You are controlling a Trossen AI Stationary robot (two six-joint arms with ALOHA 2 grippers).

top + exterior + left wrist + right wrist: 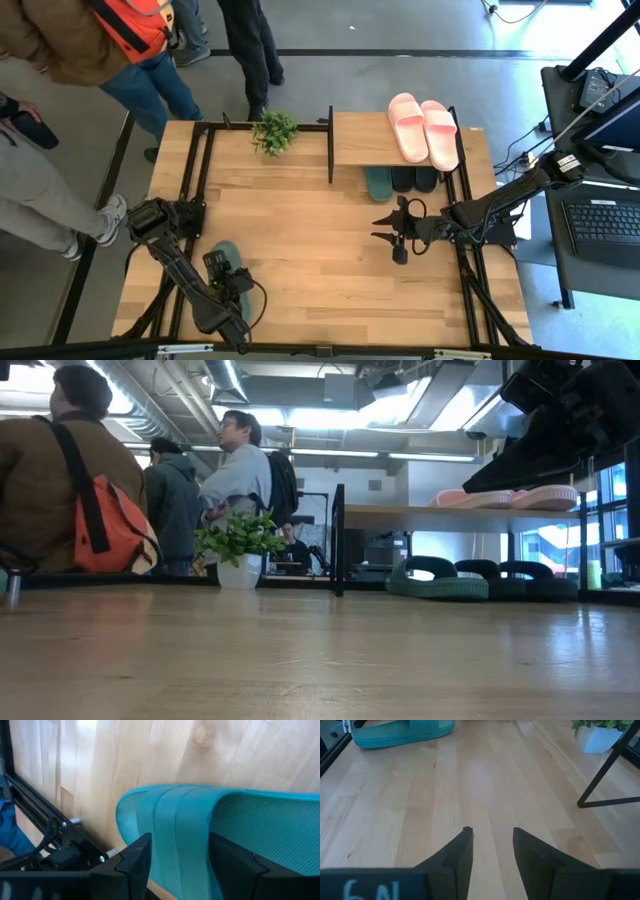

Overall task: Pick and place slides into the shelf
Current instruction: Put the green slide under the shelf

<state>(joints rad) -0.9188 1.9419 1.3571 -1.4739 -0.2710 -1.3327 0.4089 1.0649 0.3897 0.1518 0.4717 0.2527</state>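
Note:
One muted green slide (224, 254) lies sole-down on the table near the front left, and my left gripper (180, 865) is part open over its wide strap. In the right wrist view the same slide (402, 732) lies flat. The shelf (372, 140) stands at the far edge with the pale pink pair (424, 128) on its top plank. Under the plank the other green slide (435, 576) and the black pair (512, 574) rest on the lower level. My right gripper (492, 840) hovers open and empty in front of the shelf, above the table. My left gripper has its two fingers apart over the green slide's ribbed strap (177, 827), one finger (135, 865) above the strap's toe-side edge and the other (235, 865) above the edge over the textured footbed. The fingers slant down from the table's near side. The slide's sole lies on the table.
A small potted plant (274, 130) stands at the far edge, left of the shelf. Black frame rails (200, 170) run along the table's left and right sides. Several people stand beyond the far left corner. Bare tabletop (310, 230) lies between the two arms.

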